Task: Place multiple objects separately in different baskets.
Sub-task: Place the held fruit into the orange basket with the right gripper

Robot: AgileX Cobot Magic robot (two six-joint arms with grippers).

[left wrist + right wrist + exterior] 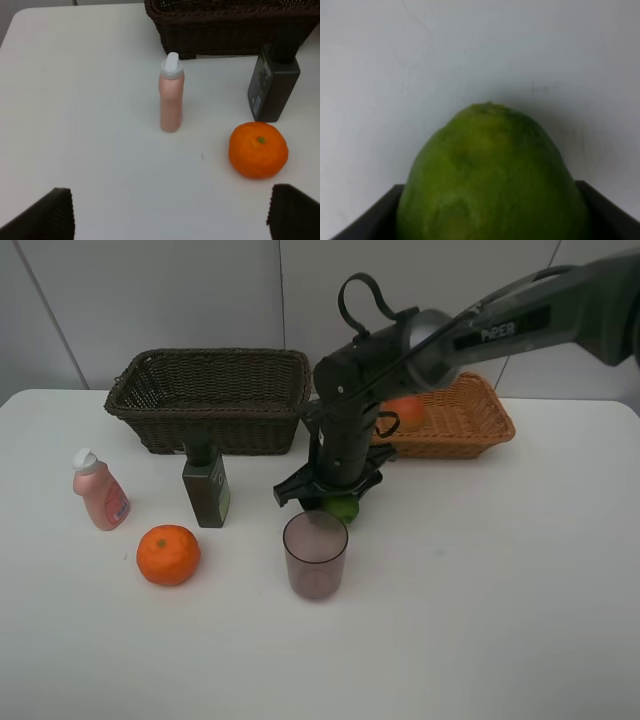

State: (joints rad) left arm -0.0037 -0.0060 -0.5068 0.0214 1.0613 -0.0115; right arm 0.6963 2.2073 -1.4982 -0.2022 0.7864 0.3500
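At the centre of the exterior high view, the green fruit (346, 508) is pinched by the right gripper (333, 502), just above the purplish cup (315, 553). The left gripper (170, 215) is spread wide, nothing held. A peach-like fruit (405, 412) is seen in the tan basket (480, 425), upper right.

White table (500, 590). At the far side stand a dark brown basket (220, 425) and a tan basket (460, 435) (side by side, not touching). Nearer: pink bottle (100, 495) and dark green bottle (206, 485), both upright; orange (168, 554); purplish cup (315, 555), mouth up. Green fruit (345, 507) just behind the cup, mostly hidden, held in the right gripper.
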